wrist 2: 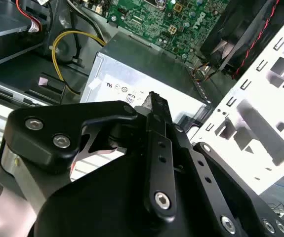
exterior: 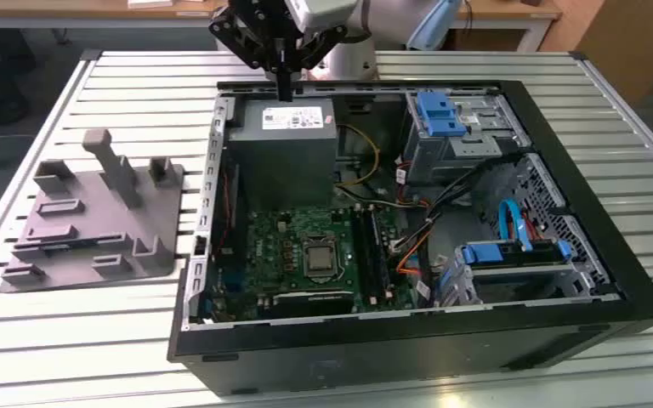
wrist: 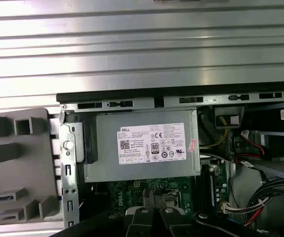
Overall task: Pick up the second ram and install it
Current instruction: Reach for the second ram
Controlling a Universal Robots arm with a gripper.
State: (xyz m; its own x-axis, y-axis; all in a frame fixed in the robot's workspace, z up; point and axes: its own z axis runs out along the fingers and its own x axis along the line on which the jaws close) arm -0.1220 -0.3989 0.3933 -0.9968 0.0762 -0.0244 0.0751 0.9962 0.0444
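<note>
– Hovering where is the gripper (exterior: 285, 95) seen?
– Over the case's rim (exterior: 440, 84), above the power supply (exterior: 281, 144); fingers (wrist 2: 159, 148) are pressed together, slatted table (exterior: 133, 72) beyond. The second ram cannot be placed.

The exterior view looks down at a slant from high up, across a slatted table (exterior: 54, 340). It takes in the whole open case (exterior: 417, 344) and a grey block (exterior: 94, 221) on the exterior view's left. The first wrist view is nearer and looks almost straight down on the power supply (wrist: 142, 145), the case edge beside it and the table slats beyond. The second wrist view sits very close behind the gripper (wrist 2: 151, 98), looking slantwise past it into the case. All three views share the power supply and part of the motherboard (exterior: 303, 255). The exterior and first wrist views share the block.
</note>
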